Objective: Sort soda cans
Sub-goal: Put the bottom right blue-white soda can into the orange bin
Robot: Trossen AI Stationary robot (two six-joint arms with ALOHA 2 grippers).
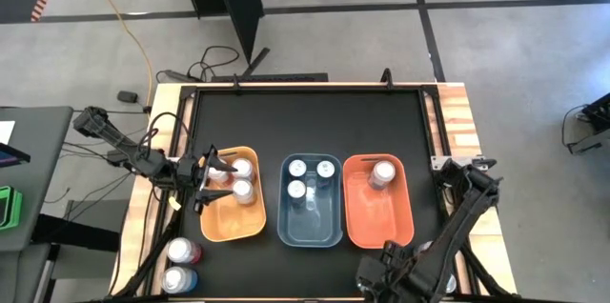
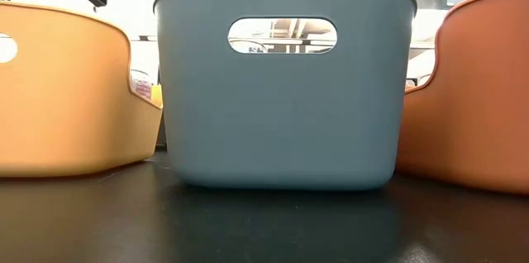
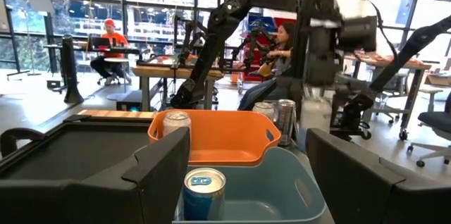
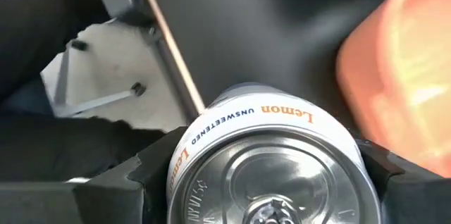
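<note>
My left gripper (image 1: 212, 179) hangs open and empty over the orange bin (image 1: 232, 229), which holds silver-topped cans (image 1: 243, 191). Its wrist view (image 3: 246, 160) looks across the blue bin (image 3: 282, 189) with a blue can (image 3: 203, 189) to the red-orange bin (image 3: 218, 136). The blue bin (image 1: 312, 232) holds three cans (image 1: 298, 167). The red-orange bin (image 1: 377, 227) holds one (image 1: 384, 171). My right gripper (image 1: 379, 279) is at the table's near edge, shut on a white can marked "Lemon" (image 4: 264, 153). My right gripper pinches the white can between its two fingers (image 4: 151, 175), one on each side of the can's wall just below its top rim (image 4: 184, 155). The silver top faces the wrist camera. The can is lifted off the table.
Two more cans (image 1: 181, 251) stand at the near left of the table, close to the orange bin. The three bins stand side by side in the low view, blue bin (image 2: 281, 89) in the middle. People sit at desks in the room beyond (image 3: 109, 41).
</note>
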